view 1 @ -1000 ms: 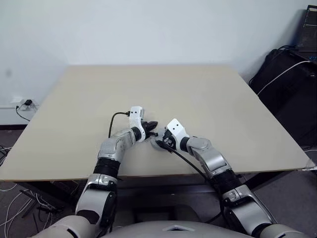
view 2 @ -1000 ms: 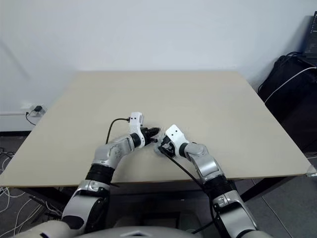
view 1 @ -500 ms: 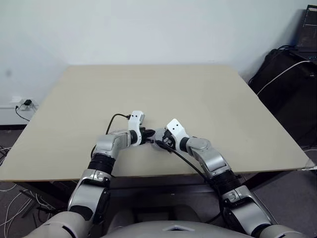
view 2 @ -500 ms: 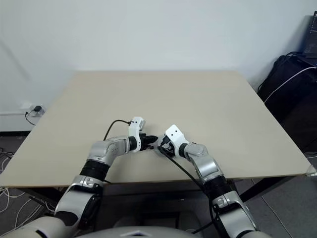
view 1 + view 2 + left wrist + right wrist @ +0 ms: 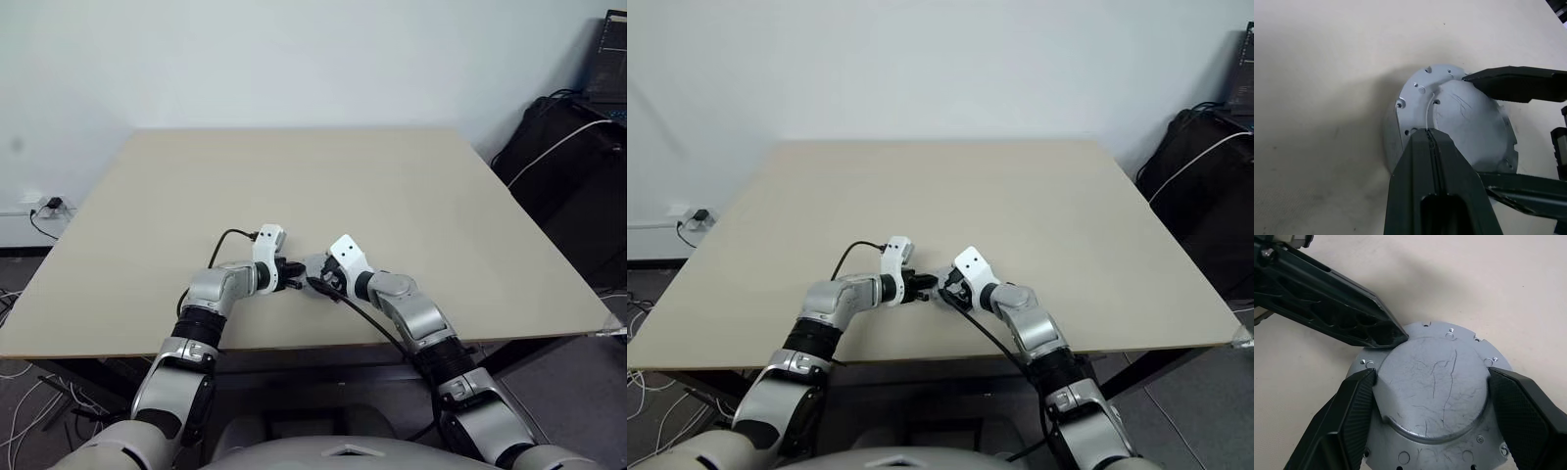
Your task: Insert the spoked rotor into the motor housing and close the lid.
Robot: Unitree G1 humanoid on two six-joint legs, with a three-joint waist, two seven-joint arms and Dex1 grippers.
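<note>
no readable text or labels, apparently.

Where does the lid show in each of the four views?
Left eye view: lid, a grey sliver near the table's front edge, between the left gripper and right gripper.
Right eye view: same spot, mostly hidden by the grippers.
Left wrist view: large, centre right, above the shut left fingers.
Right wrist view: large, lower centre, between the right fingers.
Shared landmark: the left gripper's tip at the raised hub's edge.
</note>
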